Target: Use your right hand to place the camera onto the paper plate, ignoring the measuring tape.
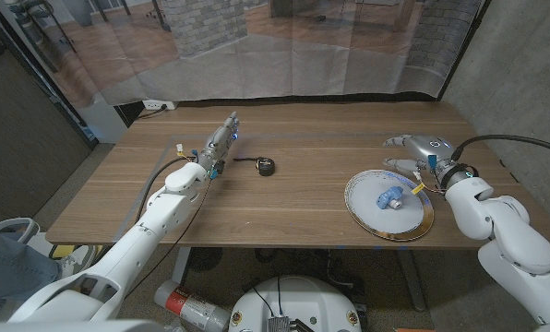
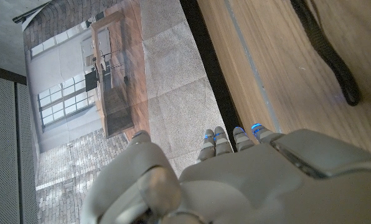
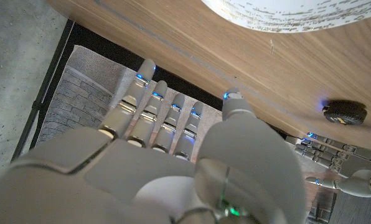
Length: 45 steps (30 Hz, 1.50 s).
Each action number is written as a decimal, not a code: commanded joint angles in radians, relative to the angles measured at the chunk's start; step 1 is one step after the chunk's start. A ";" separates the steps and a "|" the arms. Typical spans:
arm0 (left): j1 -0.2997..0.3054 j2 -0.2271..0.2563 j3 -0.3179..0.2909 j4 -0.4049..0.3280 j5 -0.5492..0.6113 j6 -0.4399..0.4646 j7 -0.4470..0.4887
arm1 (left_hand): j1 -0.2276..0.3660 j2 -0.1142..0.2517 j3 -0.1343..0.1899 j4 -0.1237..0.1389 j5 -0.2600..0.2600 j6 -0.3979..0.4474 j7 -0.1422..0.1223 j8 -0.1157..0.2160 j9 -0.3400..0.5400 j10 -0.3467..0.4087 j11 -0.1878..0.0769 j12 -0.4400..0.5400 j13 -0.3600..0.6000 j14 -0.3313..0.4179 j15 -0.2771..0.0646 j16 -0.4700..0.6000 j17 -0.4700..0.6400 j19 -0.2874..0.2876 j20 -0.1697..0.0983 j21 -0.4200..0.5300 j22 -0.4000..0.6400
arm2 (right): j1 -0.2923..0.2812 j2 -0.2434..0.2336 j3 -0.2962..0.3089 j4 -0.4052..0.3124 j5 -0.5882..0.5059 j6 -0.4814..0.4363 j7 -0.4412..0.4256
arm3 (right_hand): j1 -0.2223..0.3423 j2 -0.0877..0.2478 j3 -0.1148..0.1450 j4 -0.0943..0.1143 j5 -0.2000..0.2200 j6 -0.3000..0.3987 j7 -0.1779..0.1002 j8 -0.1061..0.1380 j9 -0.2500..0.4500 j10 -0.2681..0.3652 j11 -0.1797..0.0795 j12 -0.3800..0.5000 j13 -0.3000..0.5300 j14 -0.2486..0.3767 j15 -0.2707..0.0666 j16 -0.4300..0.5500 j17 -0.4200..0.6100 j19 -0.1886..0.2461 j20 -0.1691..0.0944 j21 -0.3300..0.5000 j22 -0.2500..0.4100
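Observation:
A small blue camera [image 1: 388,195] lies on the white paper plate [image 1: 367,218] at the table's right side. My right hand [image 1: 423,148] hovers just beyond the plate's far rim, fingers stretched out and holding nothing. In the right wrist view that hand [image 3: 173,155] shows with straight fingers, the plate's rim [image 3: 285,15] beside it. A black measuring tape [image 1: 267,166] sits mid-table, also caught in the right wrist view as a dark disc [image 3: 344,112]. My left hand [image 1: 221,138] stands at the back left, fingers extended and empty.
The wooden table [image 1: 303,198] is bare between tape and plate. A thin black strap [image 1: 245,160] runs from the tape toward my left hand [image 2: 235,180]; it shows as a dark cord [image 2: 328,56]. A curtain hangs behind the table's far edge.

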 commanded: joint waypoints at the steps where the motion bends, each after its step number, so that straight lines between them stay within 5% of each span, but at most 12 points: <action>1: 0.005 0.006 0.002 -0.015 0.002 0.004 0.005 | 0.003 0.009 -0.004 0.005 -0.002 0.008 0.003 0.000 0.005 0.003 -0.003 0.002 0.004 -0.006 -0.003 0.002 0.005 -0.007 -0.002 -0.003 0.006 | 0.057 0.035 -0.003 0.078 0.163 0.061 -0.104 | -0.005 0.012 0.006 0.003 0.001 0.010 0.005 -0.004 0.000 0.003 0.013 -0.002 -0.002 -0.009 -0.035 -0.001 -0.006 -0.020 -0.021 -0.010 0.005; 20: 0.034 0.025 -0.005 -0.056 -0.002 0.008 0.024 | 0.004 0.010 -0.006 0.004 -0.002 0.008 0.004 -0.001 0.005 0.004 -0.003 0.003 0.004 -0.006 -0.004 0.003 0.005 -0.008 -0.002 -0.003 0.006 | 0.154 0.090 0.005 0.191 0.506 0.128 -0.084 | -0.007 0.021 0.012 -0.007 -0.001 -0.004 0.035 -0.018 -0.006 0.002 0.074 -0.016 -0.022 -0.053 -0.021 -0.005 -0.039 -0.100 -0.039 -0.057 0.002; 37: 0.039 0.032 -0.009 -0.054 -0.010 0.006 0.017 | 0.005 0.011 -0.008 0.004 -0.003 0.009 0.004 0.000 0.005 0.003 -0.002 0.002 0.004 -0.006 -0.005 0.003 0.005 -0.008 -0.002 -0.003 0.006 | 0.238 0.133 -0.007 0.296 0.770 0.171 -0.043 | -0.033 0.028 0.007 0.001 -0.006 -0.049 0.059 -0.036 -0.009 0.005 0.113 -0.025 -0.036 -0.058 -0.010 0.002 -0.060 -0.077 -0.073 -0.063 -0.001; 45: 0.041 0.037 -0.014 -0.048 -0.013 0.003 0.009 | 0.005 0.012 -0.009 0.004 -0.003 0.009 0.004 -0.001 0.005 0.005 -0.004 0.003 0.004 -0.006 -0.004 0.003 0.005 -0.008 -0.002 -0.003 0.006 | 0.248 0.131 -0.020 0.299 0.794 0.149 -0.049 | -0.048 0.032 0.003 0.009 -0.007 -0.052 0.063 -0.037 -0.009 0.003 0.115 -0.029 -0.040 -0.052 0.001 0.007 -0.065 -0.071 -0.068 -0.065 -0.001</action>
